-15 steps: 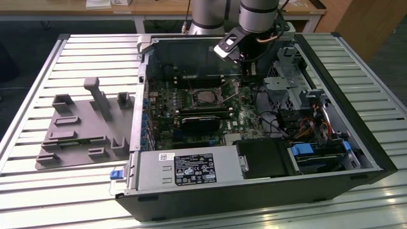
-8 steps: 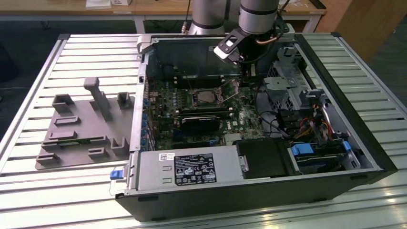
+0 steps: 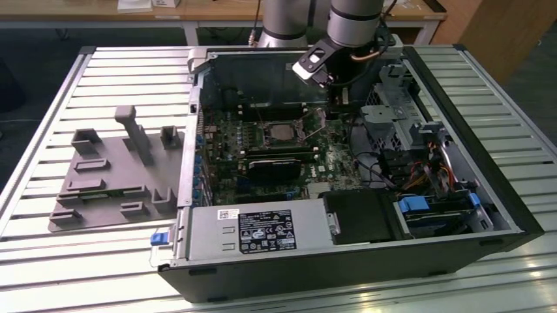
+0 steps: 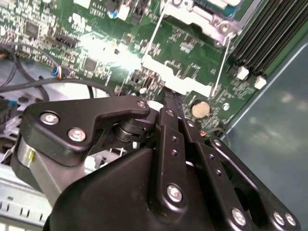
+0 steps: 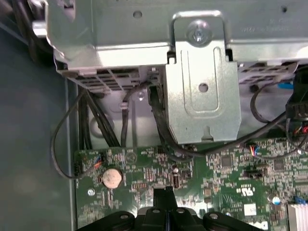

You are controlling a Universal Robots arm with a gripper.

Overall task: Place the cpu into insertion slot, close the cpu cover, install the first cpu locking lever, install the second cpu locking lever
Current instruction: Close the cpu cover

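Found the gripper low inside the open computer case, fingers squeezed together with no real gap, tips right at the free edge of the cpu cover. Couldn't confirm a pinch on it, looked more like plain contact.

Spotted that cover swung open, attached along the edge of the insertion slot and sticking out toward the gripper, green motherboard showing through its square window. Saw the cpu already sitting flat in the slot in the exterior view, dull metal top facing up and uncovered.

Noticed a round coin battery on the board near the fingertips in both wrist views, plus the long black memory slots running alongside the socket. Caught a bent sheet-metal bracket past the board's edge in the first wrist view, with black cables looping down from under it to the board.

Further out in the exterior view, picked out a black rectangular card just beside the socket and a grey power supply box with a label along the case's near wall. Saw the whole case resting on a slatted metal table, with a grey fixture tray beside it toward the exterior view's left, well apart from the gripper.
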